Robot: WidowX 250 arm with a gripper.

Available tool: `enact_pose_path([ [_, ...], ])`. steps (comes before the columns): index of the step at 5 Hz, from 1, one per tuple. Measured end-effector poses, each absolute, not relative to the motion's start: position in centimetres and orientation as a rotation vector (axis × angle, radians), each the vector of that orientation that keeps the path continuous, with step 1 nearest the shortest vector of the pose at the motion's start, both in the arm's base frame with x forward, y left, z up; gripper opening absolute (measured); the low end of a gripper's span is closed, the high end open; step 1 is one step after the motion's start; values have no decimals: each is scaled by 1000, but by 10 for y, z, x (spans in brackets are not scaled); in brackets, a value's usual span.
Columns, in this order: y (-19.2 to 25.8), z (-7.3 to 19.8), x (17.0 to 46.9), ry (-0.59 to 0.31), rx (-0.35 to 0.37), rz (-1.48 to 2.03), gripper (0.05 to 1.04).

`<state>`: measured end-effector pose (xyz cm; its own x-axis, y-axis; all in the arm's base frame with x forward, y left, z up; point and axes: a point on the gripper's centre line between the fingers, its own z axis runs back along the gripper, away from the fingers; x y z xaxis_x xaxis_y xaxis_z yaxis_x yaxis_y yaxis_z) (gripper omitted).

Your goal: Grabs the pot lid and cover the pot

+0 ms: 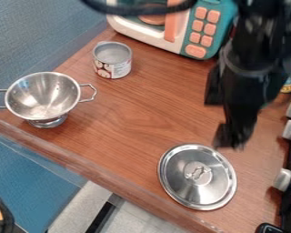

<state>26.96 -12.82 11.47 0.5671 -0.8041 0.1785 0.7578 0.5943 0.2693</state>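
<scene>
Gap between colander and lid; can, toy microwave bar far side

See a round, shiny metal lid, lying flat and handle-side up near the wooden counter's front edge. See also a silvery, bowl-shaped pot, two-handled and footed, upright and uncovered near the front left corner.

The two-handled colander at the left of the frame and the round pot lid at the lower right look like smooth, glossy metal, and the can at the upper left is dull bare metal inside with a printed wrap. The bench shows brown wood grain under a soft sheen, while the toy microwave at the top looks like smooth plastic.
</scene>
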Motion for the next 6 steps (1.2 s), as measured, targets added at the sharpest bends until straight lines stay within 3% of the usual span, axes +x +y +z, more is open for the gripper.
enact_pose_path([
  [4, -114, 56, 256, -153, 99, -649, 1000],
  [5, -112, 48, 262, -147, 65, -647, 947],
  [6, -114, 42, 270, -176, 6, -692, 672],
])
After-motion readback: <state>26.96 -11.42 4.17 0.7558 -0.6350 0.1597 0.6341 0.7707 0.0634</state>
